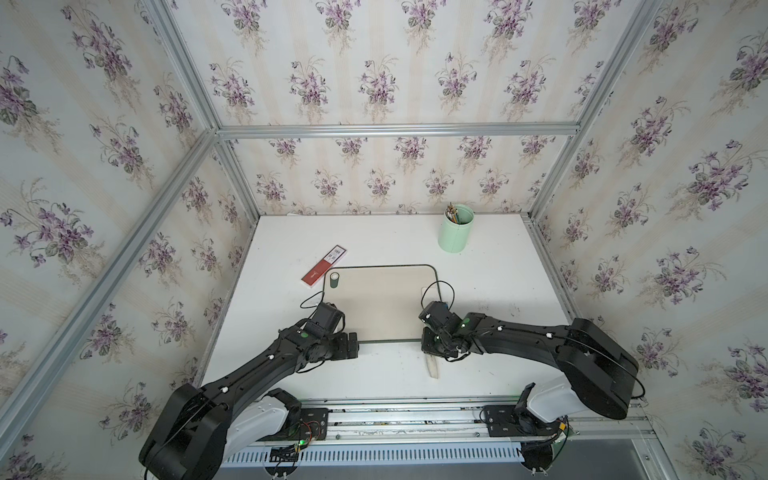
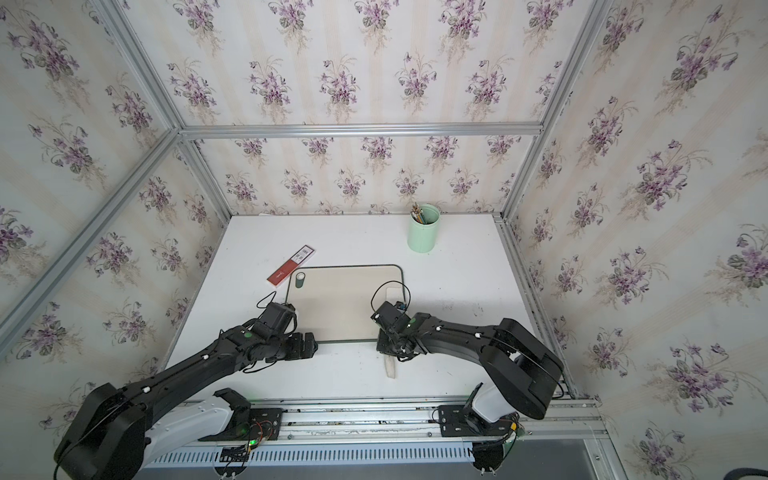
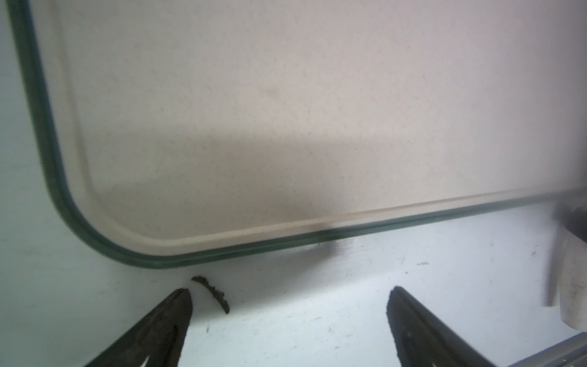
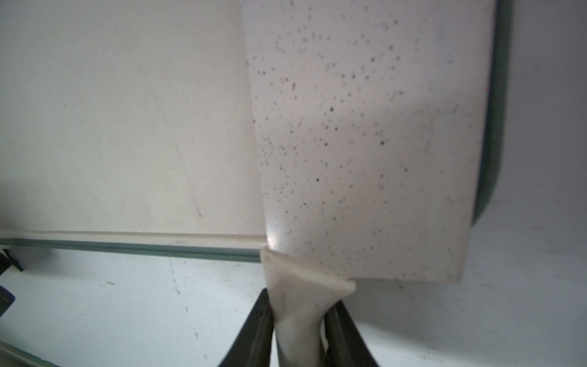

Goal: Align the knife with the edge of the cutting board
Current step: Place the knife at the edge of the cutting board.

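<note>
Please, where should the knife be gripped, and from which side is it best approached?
Grip the knife by its slim handle, coming from the robot's side of the cutting board. The broad blade lies flat on the board, leaving nothing to pinch, while the handle sticks out past the near edge over the table. The right gripper holds it so, fingers shut on the handle.

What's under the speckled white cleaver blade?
Beige green-rimmed cutting board, along its right edge; the strip beneath the blade is hidden. Knife handle overhangs the white table, pinched by the right gripper.
</note>
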Available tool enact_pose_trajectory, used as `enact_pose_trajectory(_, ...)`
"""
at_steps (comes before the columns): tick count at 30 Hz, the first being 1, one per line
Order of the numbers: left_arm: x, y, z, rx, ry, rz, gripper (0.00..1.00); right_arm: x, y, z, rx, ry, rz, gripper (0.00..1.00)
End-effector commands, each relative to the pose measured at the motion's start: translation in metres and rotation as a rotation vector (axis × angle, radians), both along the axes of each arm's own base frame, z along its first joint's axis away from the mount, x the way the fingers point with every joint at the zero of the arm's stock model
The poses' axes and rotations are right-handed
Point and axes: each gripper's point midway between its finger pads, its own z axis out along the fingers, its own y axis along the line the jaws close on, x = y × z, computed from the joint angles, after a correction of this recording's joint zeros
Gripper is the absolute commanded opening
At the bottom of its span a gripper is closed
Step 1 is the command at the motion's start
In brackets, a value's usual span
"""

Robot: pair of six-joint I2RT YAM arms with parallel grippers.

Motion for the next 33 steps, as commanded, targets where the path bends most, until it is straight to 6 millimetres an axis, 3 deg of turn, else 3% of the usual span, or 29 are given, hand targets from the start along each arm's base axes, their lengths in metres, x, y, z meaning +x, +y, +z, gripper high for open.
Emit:
enact_pose_trajectory(1,-0.0002,0.0004,0.0000,0.004,-0.002,-0.008,0.99,-0.0038,-0.0112,-0.0059,-0.051,0.011,-0.009,0.30)
enact_pose_trajectory(33,0.0000,0.0000,0.0003,0.002,-0.003,-0.008,0.99,-0.0061,-0.0194,-0.0069,-0.091,0.010,0.013,0.31)
